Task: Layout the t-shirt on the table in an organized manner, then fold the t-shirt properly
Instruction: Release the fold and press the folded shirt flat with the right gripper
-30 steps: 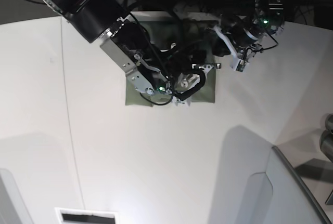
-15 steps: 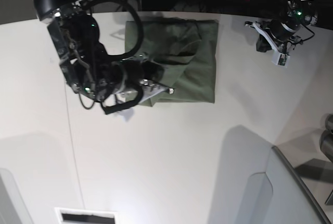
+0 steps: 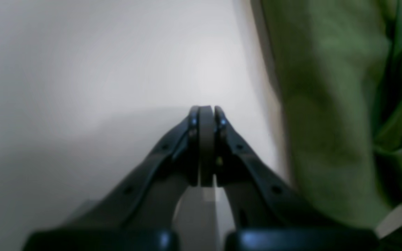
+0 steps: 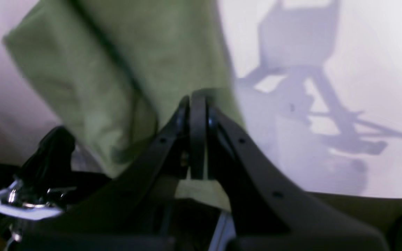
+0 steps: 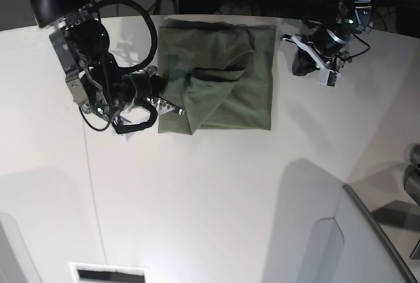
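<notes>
Both hands fully closed, holding nothing: right hand (image 5: 172, 107) beside t-shirt (image 5: 226, 79) (folded on the surface (image 5: 210, 191)); left hand (image 5: 296, 67) opposite.

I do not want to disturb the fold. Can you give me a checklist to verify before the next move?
1. t-shirt lies folded on the table: ok.
2. Fold is neat: not ok, the middle of the cloth is bunched and creased.
3. Left gripper fingers shut, empty, beside the cloth: ok.
4. Right gripper fingers shut: ok.
5. Right gripper clear of the cloth: cannot tell, its tip overlaps the edge.
</notes>
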Motion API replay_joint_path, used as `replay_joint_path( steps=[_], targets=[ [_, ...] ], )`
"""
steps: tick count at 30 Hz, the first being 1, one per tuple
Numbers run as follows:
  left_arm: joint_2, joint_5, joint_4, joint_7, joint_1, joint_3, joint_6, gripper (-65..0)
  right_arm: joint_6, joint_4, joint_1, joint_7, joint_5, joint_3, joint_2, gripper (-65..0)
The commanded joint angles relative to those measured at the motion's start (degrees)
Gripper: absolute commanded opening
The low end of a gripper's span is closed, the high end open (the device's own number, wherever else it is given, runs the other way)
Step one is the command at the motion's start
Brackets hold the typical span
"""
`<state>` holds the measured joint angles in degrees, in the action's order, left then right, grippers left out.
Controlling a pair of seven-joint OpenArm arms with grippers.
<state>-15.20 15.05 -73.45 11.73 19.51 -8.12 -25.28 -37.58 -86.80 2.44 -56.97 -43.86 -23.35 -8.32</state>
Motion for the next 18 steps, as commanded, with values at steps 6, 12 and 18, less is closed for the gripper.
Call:
replay_joint_path(
  steps=[6,12,18],
  targets=[
    [1.0,-1.3,0.4,3.3,-0.6,4.1,-0.1,-65.0,0.0,1.0,2.4,0.0,-0.6,0.1,2.0,-64.7],
    [1.6,-1.3,0.3,3.3,-0.6,4.2,-0.1,-65.0,0.0,1.0,3.5,-0.5,-0.5,0.0,3.7,-64.7],
    [1.5,-1.3,0.3,3.4,-0.6,4.1,-0.1,-65.0,0.0,4.1,5.4,0.1,-0.5,-4.4,4.9,-64.7]
  ],
)
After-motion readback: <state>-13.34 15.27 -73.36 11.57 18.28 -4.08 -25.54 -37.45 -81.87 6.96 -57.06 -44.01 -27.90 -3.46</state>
